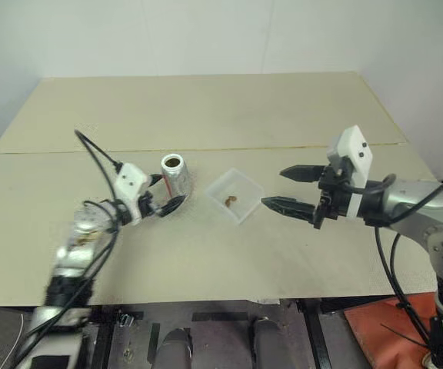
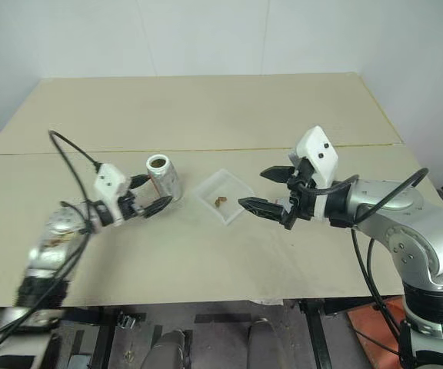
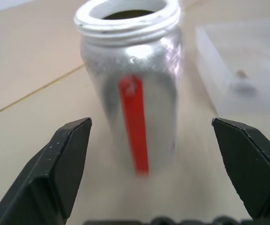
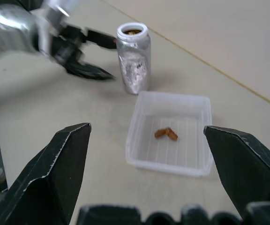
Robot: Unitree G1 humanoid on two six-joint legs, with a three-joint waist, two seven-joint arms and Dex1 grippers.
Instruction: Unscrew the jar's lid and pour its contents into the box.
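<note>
The jar (image 1: 177, 177) stands upright on the table, a silvery cylinder with a red stripe (image 3: 135, 117) and an uncapped white threaded mouth. My left gripper (image 1: 164, 196) is open just to the jar's left, its fingers either side of the jar's base without touching it. The box (image 1: 242, 184), a clear shallow tray, sits to the right of the jar with the contents (image 4: 166, 134), two small brown bits, lying in it. My right gripper (image 1: 273, 187) hovers open and empty to the right of the box. The lid is out of view.
The beige table (image 1: 206, 115) has a seam running across it behind the jar and box. Its front edge lies close below both arms. Something red (image 1: 383, 330) lies on the floor at the lower right.
</note>
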